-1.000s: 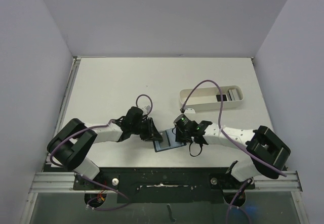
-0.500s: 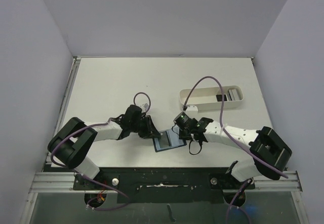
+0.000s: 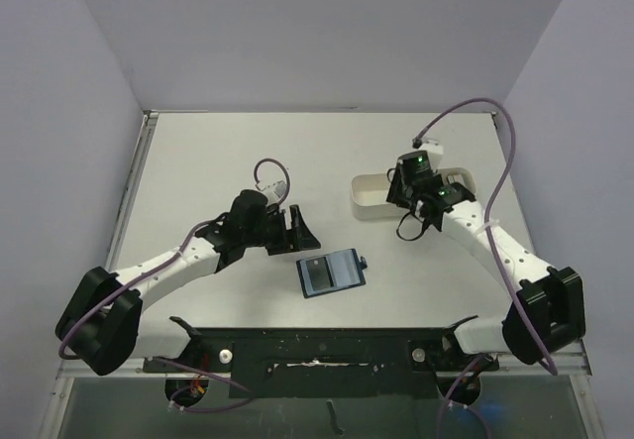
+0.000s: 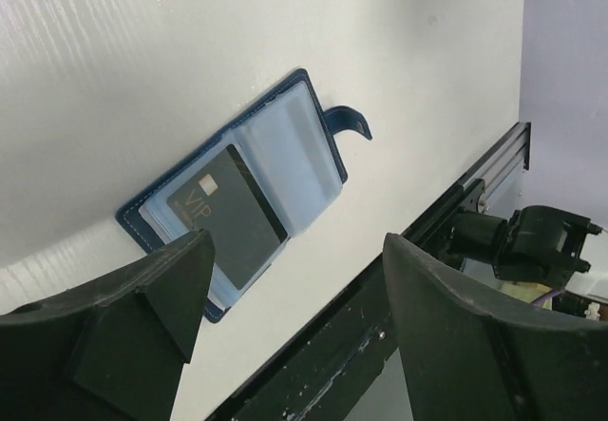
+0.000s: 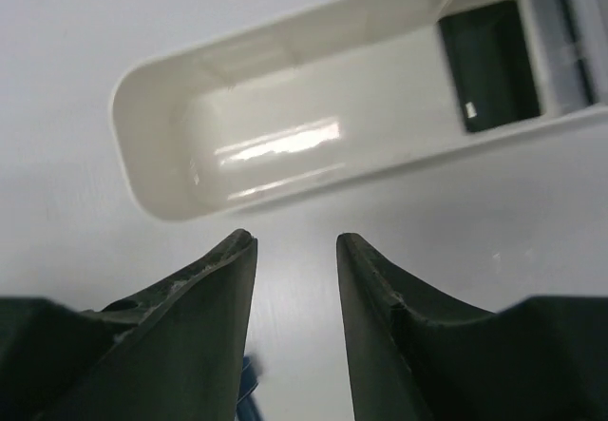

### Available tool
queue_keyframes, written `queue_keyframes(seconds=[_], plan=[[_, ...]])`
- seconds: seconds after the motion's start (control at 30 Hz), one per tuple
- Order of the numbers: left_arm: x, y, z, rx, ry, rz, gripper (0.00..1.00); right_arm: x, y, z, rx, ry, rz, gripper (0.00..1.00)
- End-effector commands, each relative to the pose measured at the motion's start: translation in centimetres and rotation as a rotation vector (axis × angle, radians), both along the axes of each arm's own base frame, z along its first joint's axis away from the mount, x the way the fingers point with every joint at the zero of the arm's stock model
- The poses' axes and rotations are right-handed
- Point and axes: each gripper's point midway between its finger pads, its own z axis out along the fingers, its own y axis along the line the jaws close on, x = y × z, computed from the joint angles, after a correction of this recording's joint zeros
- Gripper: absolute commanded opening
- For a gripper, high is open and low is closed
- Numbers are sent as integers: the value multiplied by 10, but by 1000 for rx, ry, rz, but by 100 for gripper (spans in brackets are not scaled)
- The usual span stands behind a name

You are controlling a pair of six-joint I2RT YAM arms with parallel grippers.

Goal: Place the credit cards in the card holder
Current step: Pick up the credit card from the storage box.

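1. Card holder (image 3: 331, 274) — lies open near the middle of the worktop's near edge. One credit card (image 4: 228, 214) sits in a clear sleeve; whether it is fully seated cannot be told.
2. Left hand (image 3: 295, 229): jaws wide and empty, just beside the holder.
3. Right hand (image 5: 296, 242): jaws narrow and empty, over the white tray (image 5: 142, 155) toward the far right corner. A second card (image 5: 489, 65) lies at the tray's right end.
4. Likely hazards — the thin card, flat against the tray wall, may slip from the fingers. The light tray may skid if nudged, and the unheld holder may slide during insertion.
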Motion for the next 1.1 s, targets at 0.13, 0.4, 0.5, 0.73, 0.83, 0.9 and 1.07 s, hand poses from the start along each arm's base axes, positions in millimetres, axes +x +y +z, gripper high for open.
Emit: queue_keyframes(seconds=[0.13,0.4,0.5,0.73,0.83,0.9,1.07], plan=[[-17,17,23,89,-74,-114,73,72,-116,73,-222,-133,-165,40],[-30,29,37,124,-94,-168,73,100,-187,72,-368,-60,-241,41],[-36,37,34,156,-99,-189,73,110,-204,61,-459,-9,-239,41],[-38,44,33,167,-130,-202,73,134,-206,34,-478,66,-163,40],[-33,50,36,162,-141,-175,73,142,-198,27,-448,70,-129,40],[-33,50,37,157,-142,-176,73,144,-193,22,-439,79,-118,40],[-33,52,37,160,-146,-170,73,144,-181,4,-453,108,-72,43]])
